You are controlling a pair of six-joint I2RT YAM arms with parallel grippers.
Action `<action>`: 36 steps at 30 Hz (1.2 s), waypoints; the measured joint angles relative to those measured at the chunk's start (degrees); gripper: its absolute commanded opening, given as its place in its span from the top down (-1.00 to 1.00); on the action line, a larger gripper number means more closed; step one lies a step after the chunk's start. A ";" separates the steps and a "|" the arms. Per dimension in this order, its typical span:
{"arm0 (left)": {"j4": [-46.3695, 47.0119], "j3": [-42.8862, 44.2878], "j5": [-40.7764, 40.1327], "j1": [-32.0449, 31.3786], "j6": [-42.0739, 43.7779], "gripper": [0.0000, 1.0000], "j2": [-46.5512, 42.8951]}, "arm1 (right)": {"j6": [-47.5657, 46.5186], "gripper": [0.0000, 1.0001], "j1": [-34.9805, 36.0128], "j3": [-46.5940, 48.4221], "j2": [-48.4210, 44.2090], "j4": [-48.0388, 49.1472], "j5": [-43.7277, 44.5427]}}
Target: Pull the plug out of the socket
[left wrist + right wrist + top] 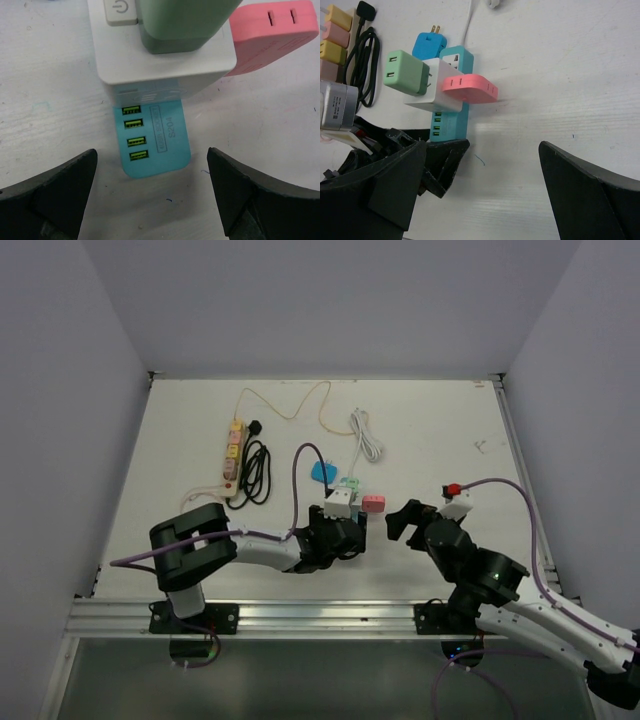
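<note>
A teal socket strip (155, 142) with USB ports lies flat on the table, with a white cube adapter (165, 65) on top of it. A green plug (185, 25) sits in the cube's top and a pink plug (272, 35) in its side. In the right wrist view the green plug (405, 72), pink plug (470, 89) and teal strip (451, 122) show together. My left gripper (152, 200) is open, its fingers on either side of the strip's near end and touching nothing. My right gripper (480, 170) is open and empty, to the right of the assembly (345, 502).
A loose blue plug (427, 45) lies behind the teal strip. A cream power strip (232, 450) with pastel plugs, a coiled black cable (255, 472) and a white cable (365, 435) lie farther back. Both grippers (340, 537) (405, 520) are close together at the table's front centre.
</note>
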 measured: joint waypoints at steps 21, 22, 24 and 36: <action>1.70 -2.49 -2.19 0.94 8.44 1.00 -1.11 | -13.55 -0.85 0.00 -1.57 8.09 9.68 -6.84; 1.36 -2.97 -0.57 1.44 9.75 1.00 -1.95 | -15.50 -0.80 0.00 -1.51 9.55 10.80 -8.07; 0.61 -3.93 2.84 2.75 12.04 1.00 -3.69 | -19.17 -0.74 0.00 -1.11 12.50 12.33 -10.14; -2.62 -11.19 19.71 9.88 19.04 1.00 -14.86 | -32.59 -0.52 -0.07 1.36 27.08 21.81 -20.65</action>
